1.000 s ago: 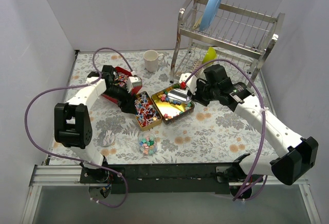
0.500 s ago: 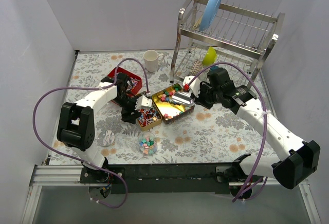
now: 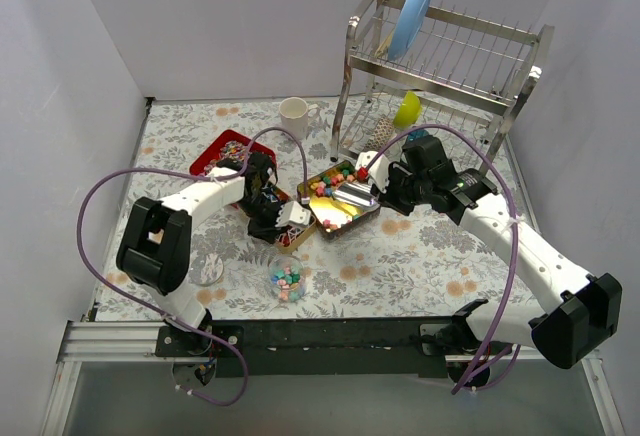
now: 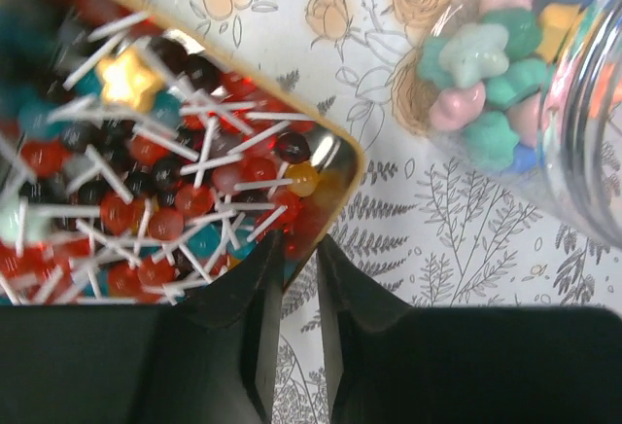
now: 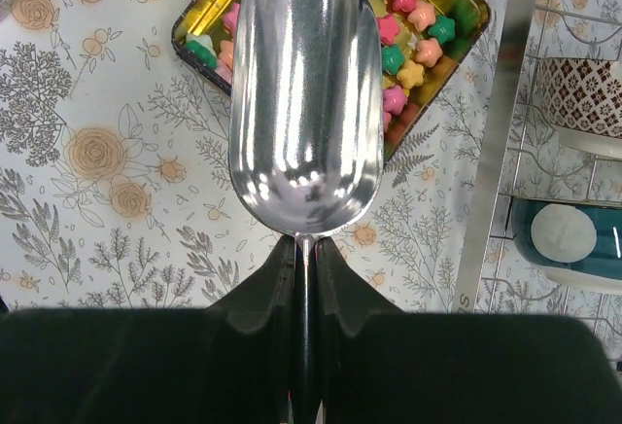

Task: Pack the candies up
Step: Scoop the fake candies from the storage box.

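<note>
A gold tray [image 4: 345, 157] holds stick candies [image 4: 165, 181] in red, teal and black. My left gripper [image 4: 299, 244] straddles its near corner, one finger inside and one outside, shut on the rim; in the top view the left gripper [image 3: 290, 218] hides most of that tray. A glass jar [image 4: 525, 74] of pastel star candies stands just in front of it. My right gripper [image 5: 304, 244] is shut on the handle of a shiny metal scoop [image 5: 304, 93], which is empty. The scoop hangs over a second gold tray [image 5: 466, 6] of star candies [image 5: 413, 25].
A red tray [image 3: 222, 151] with more sweets sits back left. A white mug [image 3: 293, 116] stands behind it. The steel dish rack [image 3: 440, 66] with a blue plate [image 3: 412, 11] fills the back right. A clear round lid lies at the front left.
My left arm has come down a little at the stick-candy tray, and its jaws have narrowed onto the rim. The right arm with the scoop has barely moved.
</note>
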Tool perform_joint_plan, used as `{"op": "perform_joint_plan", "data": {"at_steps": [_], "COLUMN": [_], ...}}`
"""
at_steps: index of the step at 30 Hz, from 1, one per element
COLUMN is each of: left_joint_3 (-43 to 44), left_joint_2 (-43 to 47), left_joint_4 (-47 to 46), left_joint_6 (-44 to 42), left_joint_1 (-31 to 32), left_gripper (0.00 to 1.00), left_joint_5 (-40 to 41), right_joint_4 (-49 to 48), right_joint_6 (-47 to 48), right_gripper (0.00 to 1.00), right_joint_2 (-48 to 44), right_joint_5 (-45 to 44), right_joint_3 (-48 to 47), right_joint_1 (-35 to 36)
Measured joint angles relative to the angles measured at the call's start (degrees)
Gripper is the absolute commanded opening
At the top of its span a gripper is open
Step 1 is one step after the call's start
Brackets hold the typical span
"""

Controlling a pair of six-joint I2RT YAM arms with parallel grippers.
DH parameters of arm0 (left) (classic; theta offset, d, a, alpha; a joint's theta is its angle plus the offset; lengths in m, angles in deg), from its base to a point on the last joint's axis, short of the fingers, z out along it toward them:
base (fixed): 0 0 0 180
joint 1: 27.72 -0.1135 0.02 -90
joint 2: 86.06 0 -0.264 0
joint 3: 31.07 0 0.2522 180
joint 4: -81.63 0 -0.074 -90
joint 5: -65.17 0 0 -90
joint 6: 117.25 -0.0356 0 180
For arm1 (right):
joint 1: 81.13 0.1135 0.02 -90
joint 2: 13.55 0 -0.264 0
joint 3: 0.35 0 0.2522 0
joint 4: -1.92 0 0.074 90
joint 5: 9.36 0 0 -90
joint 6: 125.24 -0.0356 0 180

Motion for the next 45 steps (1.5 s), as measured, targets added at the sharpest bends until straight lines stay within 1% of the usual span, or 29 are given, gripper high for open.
{"op": "perform_joint_plan", "data": {"at_steps": [6,13,15,19,23,25,26,28,29,30,33,35,38,39,42,43,45], "left_joint_3": [1.8,2.1,3.7,7.5,8.2,8.2,8.2,8.2,8.3,8.7,10.4,10.9,10.3,9.5,6.2,4.7,1.0], "left_joint_2": [-2.1,-2.7,-4.2,-7.8,-8.9,-8.9,-8.9,-8.8,-8.6,-8.4,-6.5,-3.5,2.4,4.6,9.1,9.9,10.7], "left_joint_4": [-0.2,-3.2,-3.3,-4.3,-6.0,-6.8,-7.2,-8.0,-8.2,-8.1,-8.5,-9.5,-11.9,-13.1,-17.2,-18.8,-21.9], "left_joint_6": [7.5,14.7,17.6,23.9,29.5,31.8,32.8,34.6,35.5,36.3,39.1,41.2,44.9,47.0,55.3,58.8,65.5], "left_joint_1": [3.1,7.3,8.3,9.3,9.7,9.9,10.1,10.4,10.5,10.5,10.3,9.5,5.9,3.8,-5.0,-8.2,-14.7], "left_gripper": [0.13,0.12,0.11,0.08,0.09,0.14,0.21,0.27,0.34,0.37,0.42,0.43,0.34,0.26,0.11,0.01,0.0], "left_joint_5": [-2.2,-4.8,-6.0,-8.8,-11.0,-12.0,-12.4,-13.4,-13.8,-13.9,-14.1,-14.2,-14.3,-14.4,-13.4,-13.1,-12.7], "right_joint_4": [0.0,0.0,0.2,0.6,0.9,1.2,1.3,1.6,1.8,2.0,3.0,4.3,8.3,10.0,13.7,15.9,19.9], "right_joint_6": [0.0,0.0,0.0,0.2,0.2,0.3,0.3,0.3,0.4,0.6,1.8,3.1,5.7,7.2,10.7,11.8,13.7], "right_gripper": [0.01,0.01,0.01,0.01,0.01,0.01,0.01,0.01,0.01,0.01,0.01,0.01,0.01,0.01,0.01,0.01,0.01], "right_joint_2": [-0.5,-0.7,-0.7,-0.7,-0.7,-0.7,-0.7,-0.6,-0.6,-0.4,0.7,2.2,6.2,8.3,13.5,15.6,20.4], "right_joint_5": [0.0,0.0,0.0,0.0,0.0,0.0,0.0,0.0,0.0,0.0,0.0,0.1,0.4,0.2,-0.8,-1.2,-2.3], "right_joint_3": [0.0,0.0,0.0,0.0,0.0,0.0,0.0,0.0,0.0,-0.2,-1.4,-3.4,-9.3,-12.5,-20.4,-23.8,-30.7], "right_joint_1": [-0.2,-0.3,-0.3,-0.3,-0.3,-0.3,-0.3,-0.3,-0.3,-0.3,-0.3,-0.3,0.1,0.6,3.0,4.1,6.2]}}
